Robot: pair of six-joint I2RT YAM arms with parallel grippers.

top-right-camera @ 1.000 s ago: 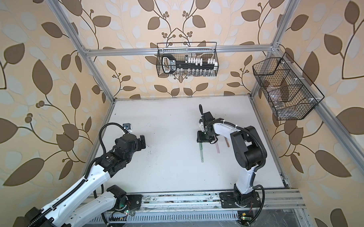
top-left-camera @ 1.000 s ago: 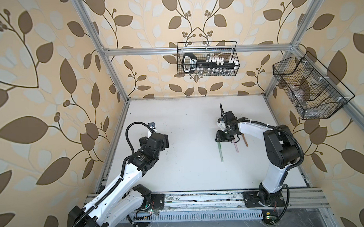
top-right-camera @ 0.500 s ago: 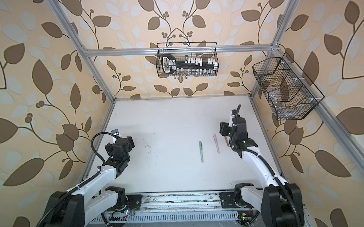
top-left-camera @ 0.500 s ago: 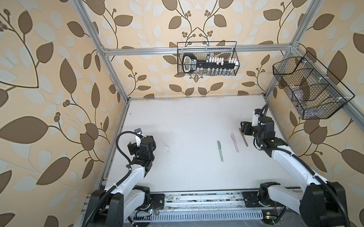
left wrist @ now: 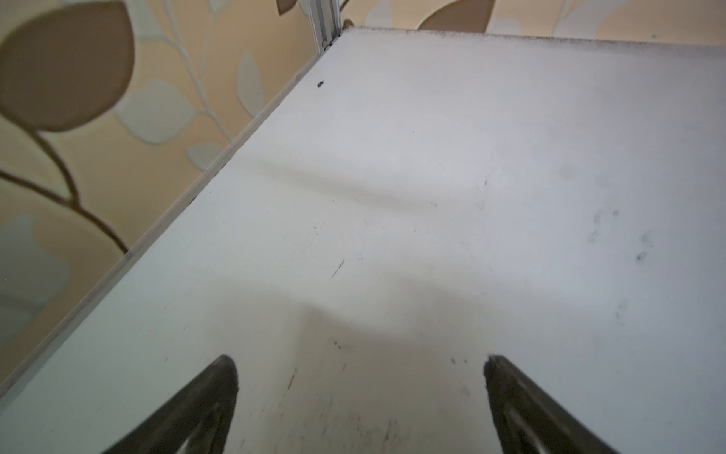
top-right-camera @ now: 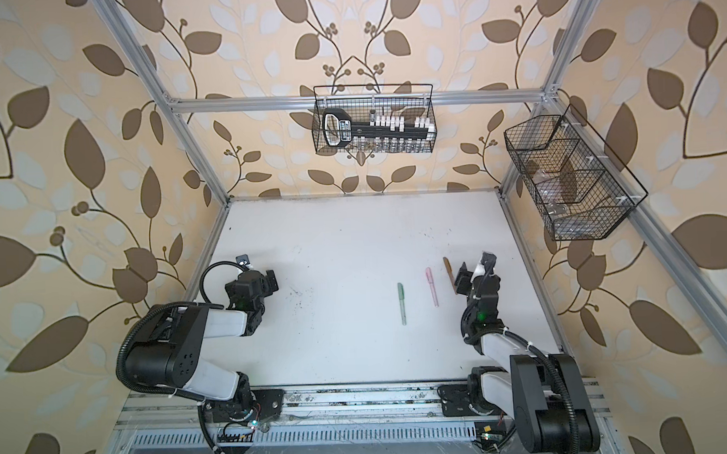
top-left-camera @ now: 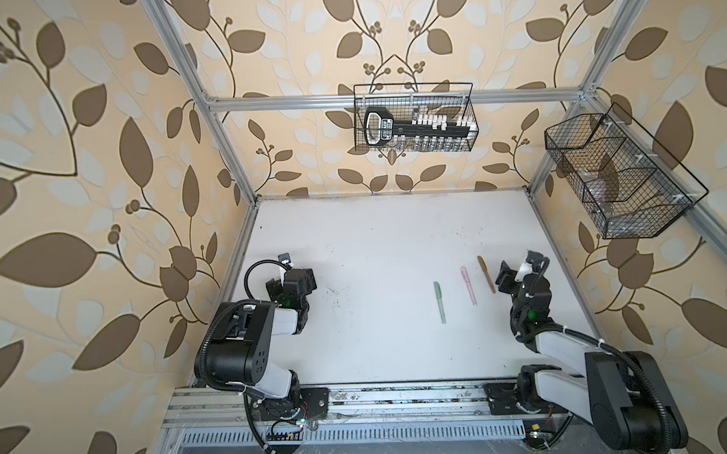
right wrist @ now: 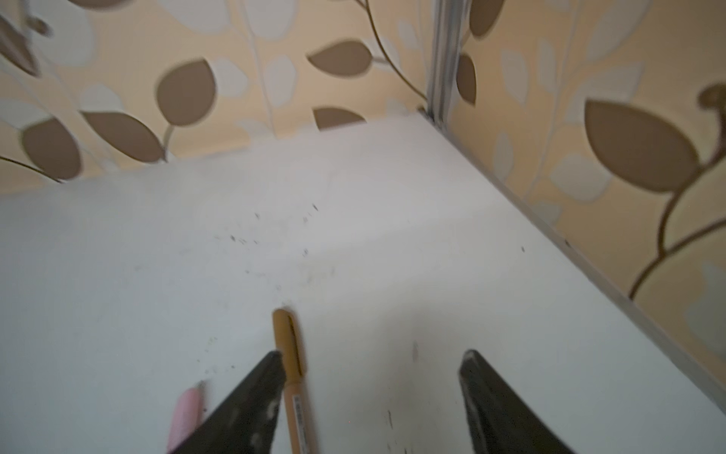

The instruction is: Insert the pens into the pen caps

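Three pens lie side by side on the white table (top-left-camera: 374, 236), seen in both top views: green (top-left-camera: 439, 302), pink (top-left-camera: 468, 284) and tan-brown (top-left-camera: 486, 273). Each looks capped at its far end; the tan pen cap (right wrist: 288, 342) with its clip shows in the right wrist view. My right gripper (top-left-camera: 517, 268) is open just right of the tan pen (right wrist: 296, 405), which lies on the table, touched by neither finger. The pink pen (right wrist: 184, 412) is beyond the left finger. My left gripper (top-left-camera: 297, 278) is open over bare table (left wrist: 393, 196) at the left.
A wire basket (top-left-camera: 414, 118) holding a black tool hangs on the back wall. Another wire basket (top-left-camera: 618, 177) hangs on the right wall. Aluminium frame posts stand at the table corners. The arm bases sit on a rail (top-left-camera: 401, 397) at the front.
My right gripper left the pens in the middle, swung back to the right and opened wide. The left arm folded back toward the front left. The pens stayed put.
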